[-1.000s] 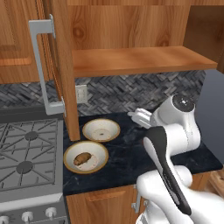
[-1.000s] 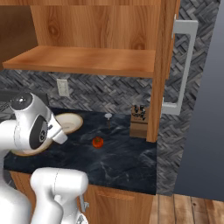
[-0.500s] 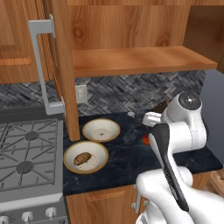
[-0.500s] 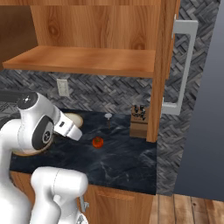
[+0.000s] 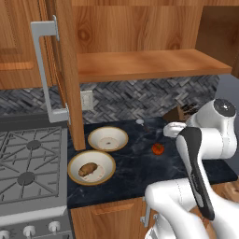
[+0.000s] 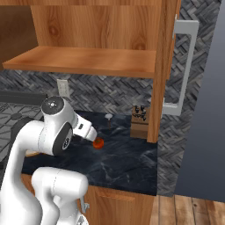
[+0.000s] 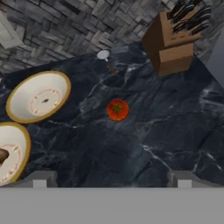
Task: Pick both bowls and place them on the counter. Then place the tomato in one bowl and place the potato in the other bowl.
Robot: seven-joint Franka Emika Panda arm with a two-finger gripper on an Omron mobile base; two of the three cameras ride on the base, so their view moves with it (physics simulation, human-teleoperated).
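Our tool (image 7: pixel 111 177) hangs above the dark tabletop (image 7: pixel 144 144) with its two fingertips spread wide apart and nothing between them, as we see from the hand view. Ahead of the tips, the tomato (image 7: pixel 117 109) sits alone on the marble, stem spot facing up, well apart from both bowls. From the left base view we find the tomato (image 5: pixel 158 148) just in front of the white wrist, and from the right base view it (image 6: pixel 98 143) lies just beside the hand's end.

We see both bowls on the tabletop near the stove (image 5: pixel 28 158). The nearer bowl (image 5: pixel 91 167) holds the potato (image 5: pixel 87 169), which rests inside it (a brown oval against the cream inside). The farther bowl (image 5: pixel 108 138) stands just behind it, holding nothing, and the two rims lie close together, though we cannot tell whether they touch.

A knife block (image 7: pixel 173 41) stands against the herringbone wall (image 7: pixel 65 26) at the back, and a small round-headed utensil (image 7: pixel 107 61) lies between it and the farther bowl (image 7: pixel 38 96).
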